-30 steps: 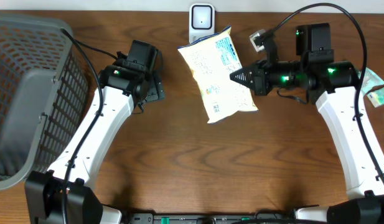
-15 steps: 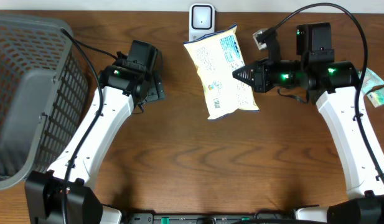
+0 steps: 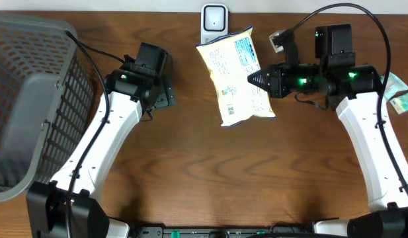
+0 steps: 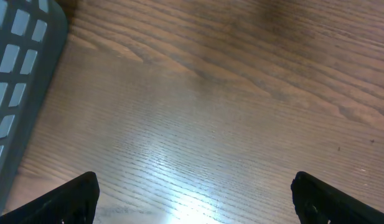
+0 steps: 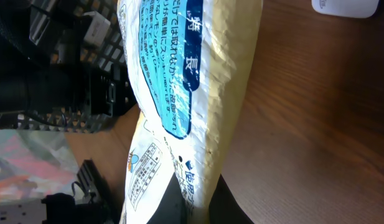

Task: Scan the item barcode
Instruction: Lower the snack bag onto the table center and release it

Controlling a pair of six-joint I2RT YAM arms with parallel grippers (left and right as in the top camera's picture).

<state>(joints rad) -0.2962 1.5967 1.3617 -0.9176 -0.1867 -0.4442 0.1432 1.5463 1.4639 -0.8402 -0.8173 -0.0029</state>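
Obs: right claw pinches bag; bag has swung forward of its tips, top now at scanner. Scan seems imminent; left claw spread, idle.

Overhead looks down; wrist views close (sharing tabletop).

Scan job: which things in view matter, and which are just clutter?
In the job:
- snack bag
- right hand, shut on the bag
- white scanner

Lying about:
- grey basket, far left
- green-and-white packet, right edge
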